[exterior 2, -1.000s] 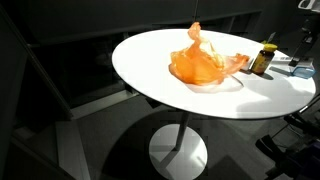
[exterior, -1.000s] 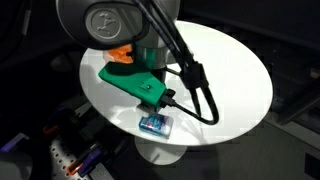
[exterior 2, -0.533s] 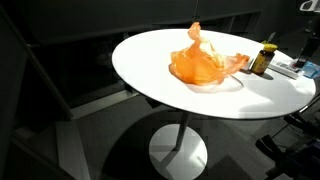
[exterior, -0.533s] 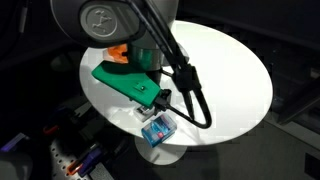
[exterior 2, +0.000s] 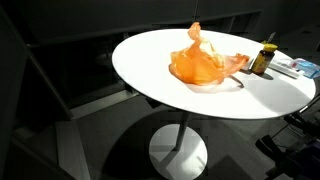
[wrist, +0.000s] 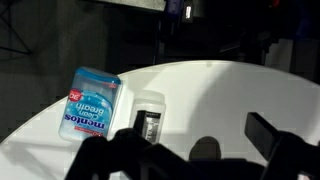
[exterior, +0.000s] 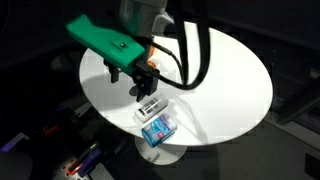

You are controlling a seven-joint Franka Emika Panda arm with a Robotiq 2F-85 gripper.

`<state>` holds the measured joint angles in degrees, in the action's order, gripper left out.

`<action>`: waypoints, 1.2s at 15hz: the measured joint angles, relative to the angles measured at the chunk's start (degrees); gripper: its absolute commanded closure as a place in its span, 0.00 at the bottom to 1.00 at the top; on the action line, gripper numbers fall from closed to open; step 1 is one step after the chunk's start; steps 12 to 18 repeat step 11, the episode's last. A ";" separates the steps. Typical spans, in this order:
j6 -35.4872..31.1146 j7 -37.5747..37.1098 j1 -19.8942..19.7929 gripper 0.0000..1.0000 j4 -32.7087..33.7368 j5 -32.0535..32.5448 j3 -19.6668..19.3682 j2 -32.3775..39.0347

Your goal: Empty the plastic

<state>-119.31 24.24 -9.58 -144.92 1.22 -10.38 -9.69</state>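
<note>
The orange plastic bag [exterior 2: 205, 62] lies crumpled near the middle of the round white table [exterior 2: 150, 70], with one corner sticking up. Just beside it stands a small dark bottle [exterior 2: 263, 60] with a yellow cap. At the right border of this exterior view a blue thing is cut off.

In an exterior view the arm and its green camera mount [exterior: 105, 40] cover the bag; a small orange patch by the gripper [exterior: 130, 80] is too small to identify.

In the wrist view the gripper [wrist: 185, 150] is only a dark silhouette at the bottom edge. Its jaws stand wide apart and hold nothing. Under them lie a blue mint box [wrist: 90, 103] and, just beside it, a pale container [wrist: 148, 115]. This container is not the bottle.
</note>
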 measured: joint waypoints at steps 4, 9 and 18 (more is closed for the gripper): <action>8.30 -4.35 0.93 0.00 4.31 0.27 1.02 -3.76; 12.42 -7.01 1.56 0.00 7.88 0.32 1.75 -5.88; 13.08 -7.04 1.65 0.00 8.18 0.32 1.76 -5.97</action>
